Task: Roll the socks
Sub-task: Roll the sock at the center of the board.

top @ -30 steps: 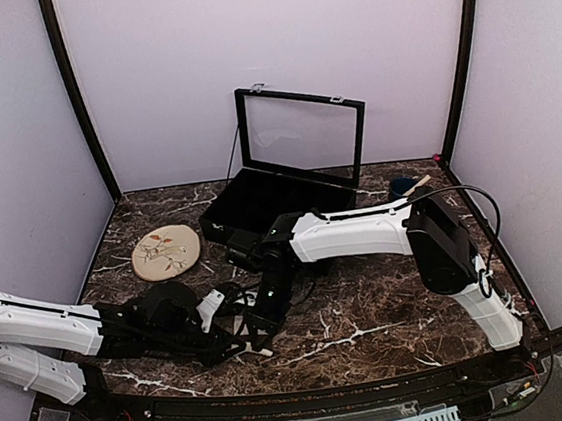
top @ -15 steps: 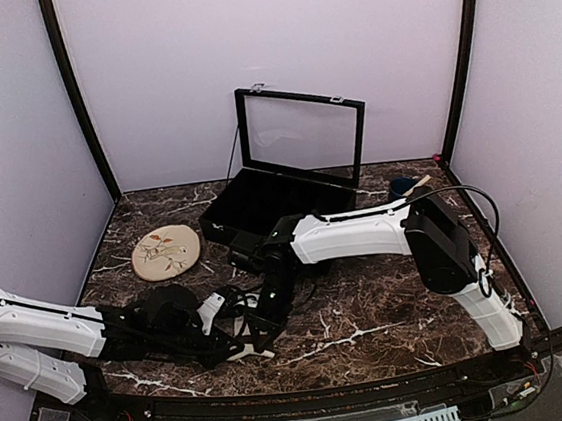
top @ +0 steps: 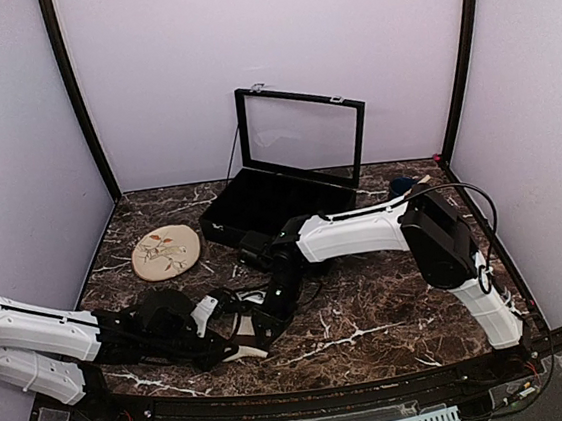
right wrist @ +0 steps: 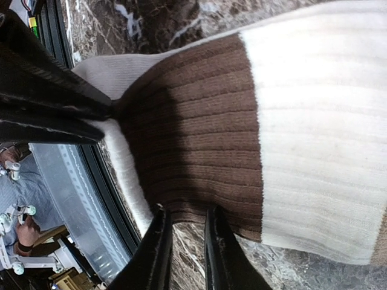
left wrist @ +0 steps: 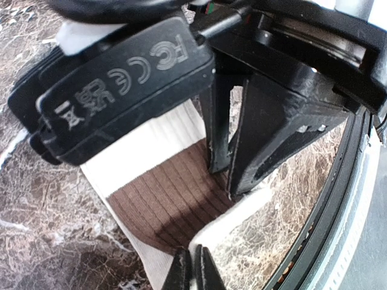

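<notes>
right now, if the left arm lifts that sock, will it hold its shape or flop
Probably floppy: the sock puckers where the left gripper pinches its edge, so the rest would likely hang limp. Its ribbed knit looks grippy, so slipping seems unlikely. Lying flat, it shouldn't roll by itself.

One sock [left wrist: 163, 199] shows. It is cream with one brown band in plain view, and it lies toward 6 o'clock on the single marble worktop [top: 391, 299]. One round plate [top: 166, 252] with a leaf pattern sits at about 9 o'clock. One black case [top: 260, 201] stands at 12 o'clock, its one glass lid [top: 304, 138] raised. One small blue thing [top: 399, 187] lies at about 2 o'clock, too small to name. Two arms reach in: one left arm [top: 42, 331] from 8 o'clock and one right arm [top: 364, 232] from 4 o'clock.
</notes>
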You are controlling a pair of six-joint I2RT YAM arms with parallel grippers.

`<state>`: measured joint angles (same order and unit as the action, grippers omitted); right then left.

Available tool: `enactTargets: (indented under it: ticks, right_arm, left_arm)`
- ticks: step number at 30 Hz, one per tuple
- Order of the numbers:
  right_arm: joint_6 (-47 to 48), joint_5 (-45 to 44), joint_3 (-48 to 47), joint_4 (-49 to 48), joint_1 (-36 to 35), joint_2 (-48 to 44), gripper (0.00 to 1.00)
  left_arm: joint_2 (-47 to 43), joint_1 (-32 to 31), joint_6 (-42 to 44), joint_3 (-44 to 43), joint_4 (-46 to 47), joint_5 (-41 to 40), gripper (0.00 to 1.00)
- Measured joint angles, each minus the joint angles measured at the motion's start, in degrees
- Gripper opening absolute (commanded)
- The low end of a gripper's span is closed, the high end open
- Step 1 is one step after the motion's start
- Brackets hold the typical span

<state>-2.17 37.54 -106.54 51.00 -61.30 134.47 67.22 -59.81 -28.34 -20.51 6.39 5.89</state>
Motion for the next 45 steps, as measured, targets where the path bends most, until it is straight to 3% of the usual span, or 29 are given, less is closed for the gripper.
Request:
enactTargets:
  ticks: [26,36,45]
  right_arm:
    - [-7.4,-3.6,18.4,-17.2,3.1,-13.4,0.30]
    - [-7.3,-13.7,29.6,-23.6,1.6,-23.6,0.31]
    - [-3.6,-28.6,32.2,-26.7,-7.3,-25.9,0.32]
  left_arm:
    - [4.6,0.5,-3.4,-1.1,-0.5,0.2,0.00]
    - [7.3,3.8,-3.8,-3.8,-2.6,3.3,0.00]
    - [9.5,7.3,-3.6,-5.0,-3.5,8.4,0.00]
